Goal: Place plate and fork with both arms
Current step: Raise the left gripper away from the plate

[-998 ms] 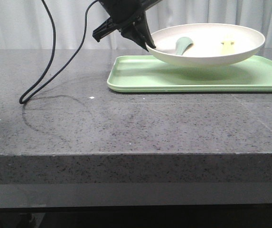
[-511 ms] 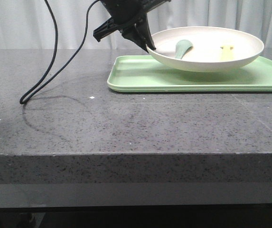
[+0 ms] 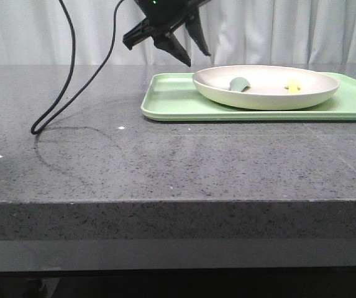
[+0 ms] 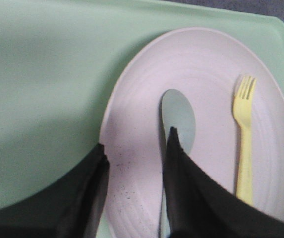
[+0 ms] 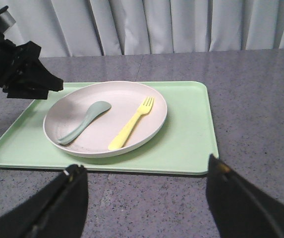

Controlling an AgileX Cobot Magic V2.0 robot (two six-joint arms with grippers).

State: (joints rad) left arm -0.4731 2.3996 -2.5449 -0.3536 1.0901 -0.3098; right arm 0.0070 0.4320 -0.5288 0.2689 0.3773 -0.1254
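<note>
The cream plate [image 3: 308, 92] lies flat on the light-green tray [image 3: 171, 99]. The pale-yellow fork [image 3: 294, 87] lies in the plate, beside a grey-green spoon [image 3: 240, 84]. My left gripper [image 3: 196, 58] is open and empty just above the plate's left rim, touching nothing. In the left wrist view the gripper [image 4: 137, 139] hangs over the plate [image 4: 206, 74], with the fork [image 4: 244, 144] and spoon [image 4: 179, 116] below. My right gripper [image 5: 144, 164] is open and empty over the table, short of the tray's near edge. Its view shows the plate [image 5: 146, 101], the fork [image 5: 131, 124] and the left gripper [image 5: 28, 74].
The tray [image 5: 186, 124] sits on a dark speckled stone table [image 3: 165, 161]. A black cable [image 3: 66, 74] hangs down to the table left of the tray. White curtains [image 3: 289, 31] stand behind. The spoon [image 5: 82, 124] lies left of the fork.
The plate, held tilted above the tray by my left gripper, came down flat on the tray. The left gripper let go, opened and rose a little.
</note>
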